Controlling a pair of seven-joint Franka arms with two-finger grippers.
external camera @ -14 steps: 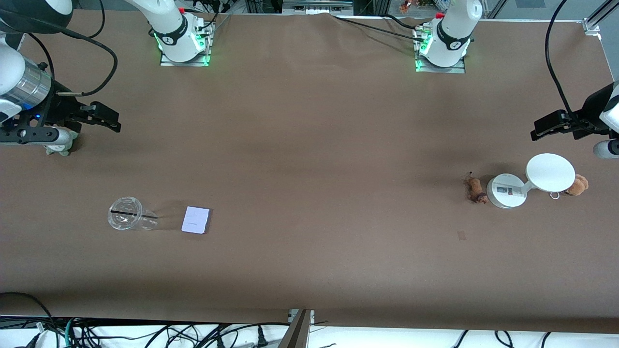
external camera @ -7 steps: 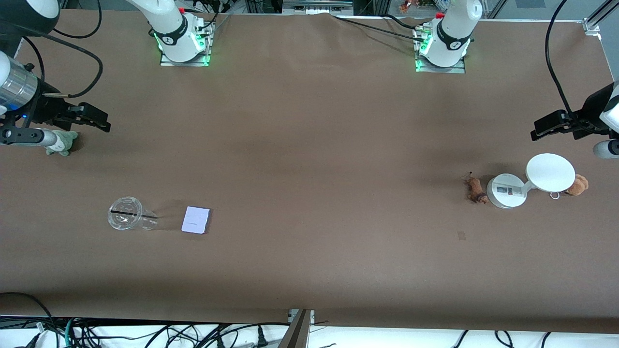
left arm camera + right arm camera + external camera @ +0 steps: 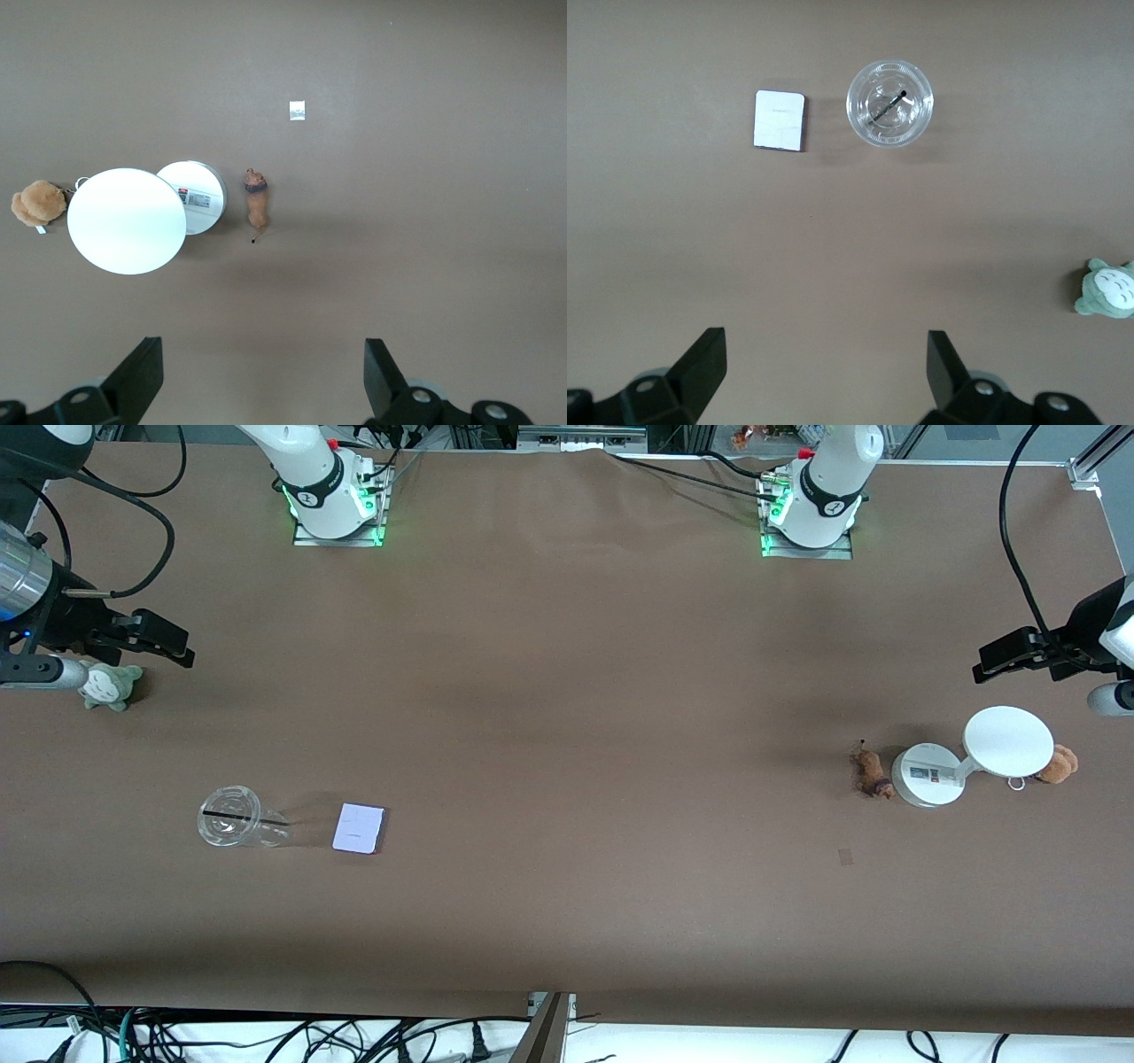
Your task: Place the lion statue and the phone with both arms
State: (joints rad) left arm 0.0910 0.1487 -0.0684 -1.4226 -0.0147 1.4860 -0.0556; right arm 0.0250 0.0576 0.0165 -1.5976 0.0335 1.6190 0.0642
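The lion statue, small and brown, lies on the table toward the left arm's end, beside the white stand's base. It also shows in the left wrist view. The phone, a pale flat slab, lies toward the right arm's end beside a clear cup; it also shows in the right wrist view. My left gripper is open and empty over bare table near the stand. My right gripper is open and empty over bare table by the grey-green plush.
A white stand with a disc and round base stands by the lion, with an orange-brown plush at its side. A clear cup with a straw lies beside the phone. A grey-green plush sits at the right arm's end.
My right gripper has drawn back toward the right arm's end of the table, uncovering the grey-green plush. The left arm, lion and phone have not moved.
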